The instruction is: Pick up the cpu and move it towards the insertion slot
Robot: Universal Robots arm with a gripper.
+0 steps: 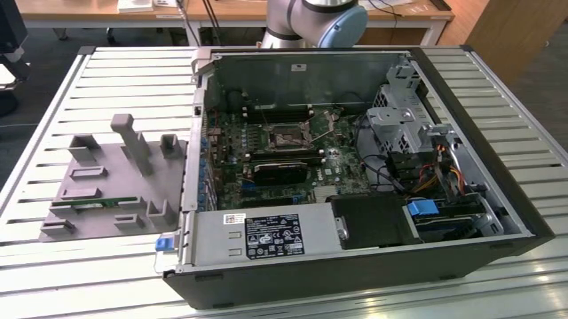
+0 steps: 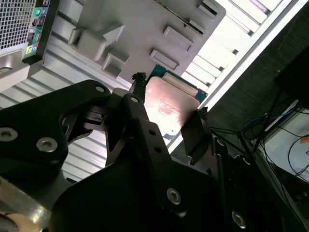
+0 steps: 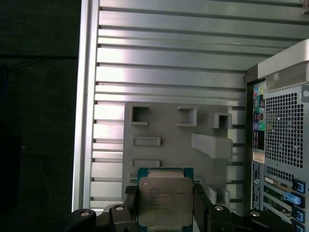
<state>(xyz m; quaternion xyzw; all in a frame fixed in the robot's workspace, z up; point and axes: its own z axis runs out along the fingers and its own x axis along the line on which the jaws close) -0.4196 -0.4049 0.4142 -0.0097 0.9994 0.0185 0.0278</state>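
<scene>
The cpu, a flat square chip with a silvery top and a green rim, is clamped between two black fingers, so my gripper is shut on it. It hangs well above the grey tray, over one of the tray's edges. The second wrist view shows the cpu held by its two sides in the gripper. The insertion slot, a shiny square frame with a dark centre, lies on the motherboard inside the open computer case, to the exterior view's right of the tray.
The tray carries raised blocks and a thin green memory stick. A black heatsink block sits just in front of the slot. Drive cages and cables fill the case's right side. The case's rear panel stands beside the tray on the slatted table.
</scene>
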